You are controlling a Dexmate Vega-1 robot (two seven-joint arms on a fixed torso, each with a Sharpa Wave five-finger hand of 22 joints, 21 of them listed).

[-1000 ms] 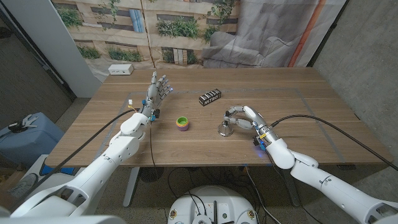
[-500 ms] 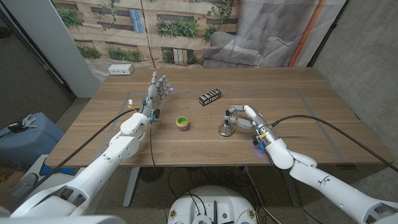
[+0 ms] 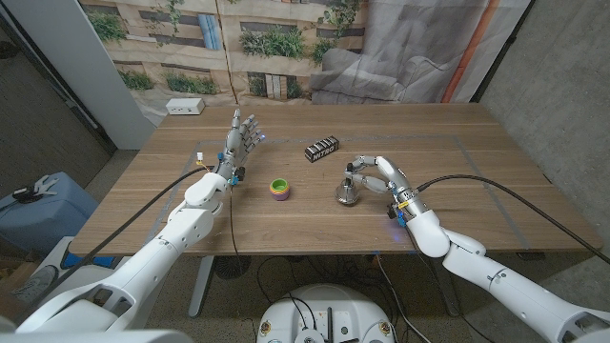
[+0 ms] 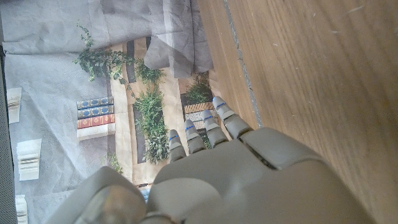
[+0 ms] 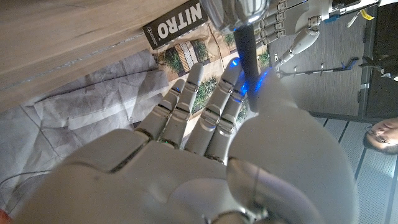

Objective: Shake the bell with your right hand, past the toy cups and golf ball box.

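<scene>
The silver bell [image 3: 346,194] hangs from my right hand just off the table [image 3: 457,143], right of centre, its dark handle pointing up. My right hand [image 3: 377,175] is beside and over it with the fingers closed on its handle. In the right wrist view the handle [image 5: 246,57] is pinched between the thumb and the bent fingers [image 5: 186,93]. The stacked toy cups [image 3: 278,188] sit to the bell's left. The black golf ball box [image 3: 322,149] lies beyond them, and its NITRO face [image 5: 175,25] is readable. My left hand [image 3: 242,139] stands upright at the left, fingers apart, holding nothing.
A white power strip [image 3: 185,107] lies at the far left corner of the table. A cable runs across the wood by my left arm. The left wrist view looks along my left hand [image 4: 217,180] over bare wood [image 4: 311,74]. A person [image 5: 385,132] is at the edge.
My right hand's fingers, curled over the bell's handle before, are still closed on it. The bell has risen slightly with my right hand. The left hand has not moved.
</scene>
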